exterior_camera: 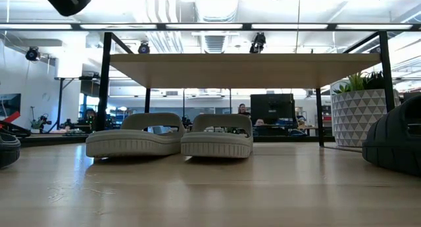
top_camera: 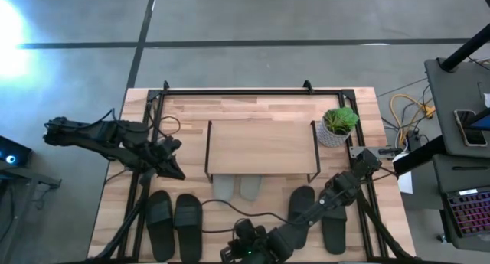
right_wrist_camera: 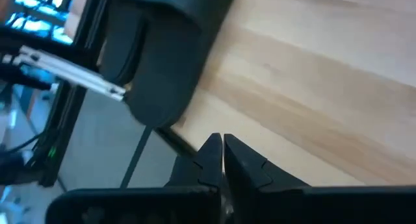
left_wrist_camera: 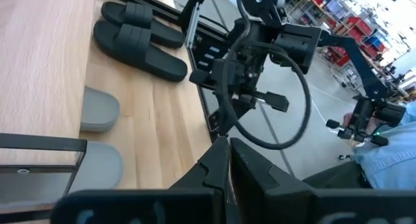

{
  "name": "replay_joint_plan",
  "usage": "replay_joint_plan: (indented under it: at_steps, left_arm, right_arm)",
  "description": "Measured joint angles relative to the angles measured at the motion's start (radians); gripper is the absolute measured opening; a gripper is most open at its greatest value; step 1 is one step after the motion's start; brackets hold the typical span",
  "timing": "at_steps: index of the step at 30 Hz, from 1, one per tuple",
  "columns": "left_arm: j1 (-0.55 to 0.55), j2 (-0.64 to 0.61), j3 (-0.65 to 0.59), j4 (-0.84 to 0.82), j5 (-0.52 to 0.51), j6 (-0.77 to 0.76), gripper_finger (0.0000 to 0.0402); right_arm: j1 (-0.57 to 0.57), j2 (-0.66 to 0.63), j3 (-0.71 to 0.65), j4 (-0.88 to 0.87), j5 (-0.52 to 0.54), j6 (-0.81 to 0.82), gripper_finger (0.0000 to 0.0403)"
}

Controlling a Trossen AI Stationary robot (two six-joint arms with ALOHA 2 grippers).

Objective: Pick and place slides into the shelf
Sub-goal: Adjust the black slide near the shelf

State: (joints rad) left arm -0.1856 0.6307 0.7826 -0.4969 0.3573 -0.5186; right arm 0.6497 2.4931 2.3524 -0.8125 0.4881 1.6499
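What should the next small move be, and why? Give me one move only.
Probably open the left gripper and lower it toward the nearer slide of the left black pair. Its fingers are shut and hold nothing, that pair lies on the table just beside it, and the grey pair already sits under the shelf.

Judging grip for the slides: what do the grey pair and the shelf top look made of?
Grey slides: probably soft moulded foam or rubber, matte, with ribbed soles. Shelf top: pale wood with visible grain and a smooth finish, on thin black legs that look like metal.
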Motion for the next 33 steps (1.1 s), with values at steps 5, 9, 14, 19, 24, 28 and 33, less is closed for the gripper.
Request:
replay_joint_plan:
  at_steps: [5, 9, 14, 19, 24, 28, 33]
  left_arm:
    - [0.000, -0.004, 0.000, -0.002, 0.000, 0.000, 0.0000]
    - [0.000, -0.006, 0.000, -0.002, 0.000, 0.000, 0.0000]
    - [0.000, -0.006, 0.000, -0.004, -0.001, 0.000, 0.0000]
    - [0.000, -0.002, 0.000, -0.006, -0.002, 0.000, 0.0000]
    - [-0.001, 0.004, 0.000, -0.006, -0.002, 0.000, 0.0000]
    - [0.000, 0.008, 0.000, -0.006, -0.003, 0.000, 0.0000]
    - [0.000, 0.022, 0.000, -0.005, -0.003, 0.000, 0.0000]
  right_arm:
    - [-0.006, -0.001, 0.000, 0.003, -0.021, -0.020, 0.0008]
    - [-0.004, -0.001, 0.000, -0.010, -0.012, -0.003, 0.0008]
    - [-0.004, -0.001, 0.002, -0.028, -0.015, 0.010, 0.0008]
    - [-0.003, -0.001, 0.002, -0.053, -0.023, 0.019, 0.0008]
    - [0.000, -0.001, 0.002, -0.053, -0.019, 0.026, 0.0008]
    - [0.004, -0.001, 0.003, -0.063, -0.018, 0.024, 0.0008]
    - [0.004, -0.003, 0.003, -0.105, -0.016, 0.049, 0.0009]
